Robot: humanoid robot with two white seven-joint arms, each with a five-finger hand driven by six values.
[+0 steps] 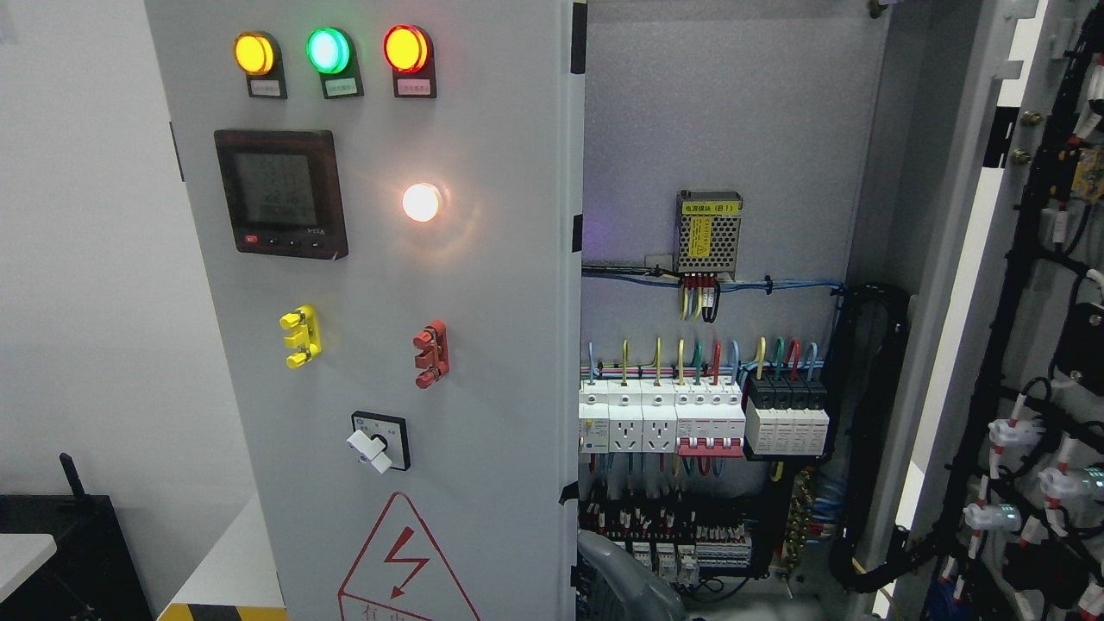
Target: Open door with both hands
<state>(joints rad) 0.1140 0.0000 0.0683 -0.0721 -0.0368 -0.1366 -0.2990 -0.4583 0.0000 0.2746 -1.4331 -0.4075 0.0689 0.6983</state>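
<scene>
Door (975,259) swung open at right.

Partly open panel (379,328) left — wired interior (716,345) centre — open door (1035,345) right.

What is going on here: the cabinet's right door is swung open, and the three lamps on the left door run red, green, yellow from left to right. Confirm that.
The lamp order is wrong. In the head view the three lamps run yellow lamp, green lamp, red lamp from left to right on the left door. The rest holds: the right door is swung open, showing the breakers inside.
</scene>
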